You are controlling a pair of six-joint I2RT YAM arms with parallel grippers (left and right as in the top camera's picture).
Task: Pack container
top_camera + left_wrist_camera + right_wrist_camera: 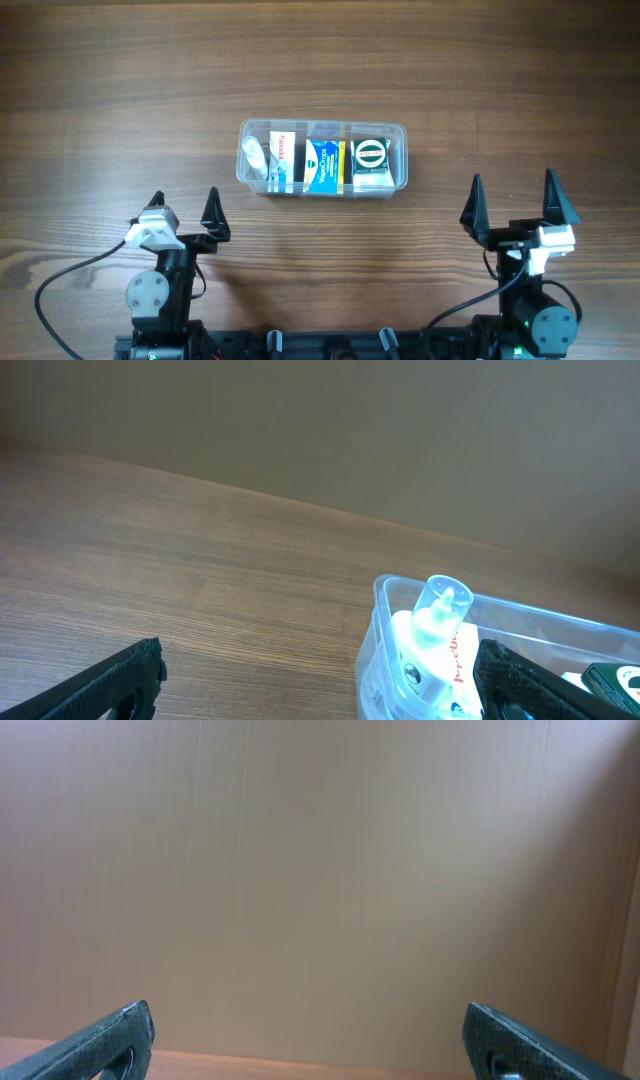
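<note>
The clear container point(320, 124) sits on the wooden desk point(100, 90), just above the middle of the overhead frame. It holds a row of items: a white bottle with a clear cap point(254, 155) at its left end, a white box with red lettering point(281, 160), a blue and yellow box point(325, 165), and a dark box with a round emblem point(370, 153) at its right end.

The left tool point(185, 200) stands at lower left and the right tool point(512, 180) at lower right. Both are spread wide, hold nothing, and are well apart from the container.

In the left wrist view the container's near corner point(378, 588) and the bottle point(438, 615) show at lower right, between the spread fingers point(110, 685).
</note>
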